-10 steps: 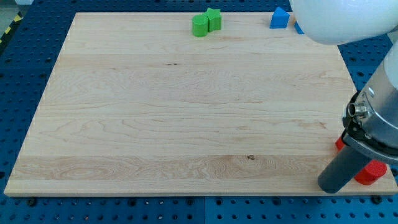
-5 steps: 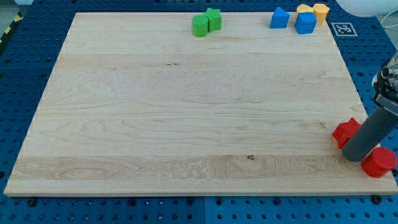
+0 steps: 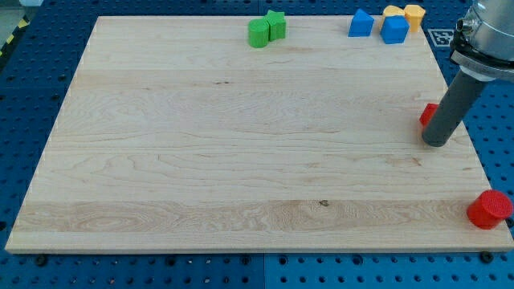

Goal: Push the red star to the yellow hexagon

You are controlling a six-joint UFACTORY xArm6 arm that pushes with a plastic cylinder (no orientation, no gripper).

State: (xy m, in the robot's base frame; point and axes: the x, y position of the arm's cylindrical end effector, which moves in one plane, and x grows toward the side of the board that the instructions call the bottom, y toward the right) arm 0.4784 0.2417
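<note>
The red star (image 3: pixel 429 115) lies near the board's right edge, mostly hidden behind my dark rod. My tip (image 3: pixel 436 143) rests on the board just below the star, touching or almost touching it. The yellow hexagon (image 3: pixel 414 13) sits at the view's top right corner of the board, next to another yellow block (image 3: pixel 393 11) and a blue block (image 3: pixel 393 30). The star is well below the yellow hexagon, several block widths away.
A red cylinder-like block (image 3: pixel 490 209) sits at the board's bottom right corner. A blue block (image 3: pixel 361 23) lies left of the yellow group. A green star (image 3: pixel 276 25) and a green block (image 3: pixel 259 34) touch at the top middle. The wooden board (image 3: pixel 241 160) ends close to the star's right.
My tip has moved up the right side of the board, pushing the red star upward, away from the red cylinder-like block, which stayed at the bottom right corner.
</note>
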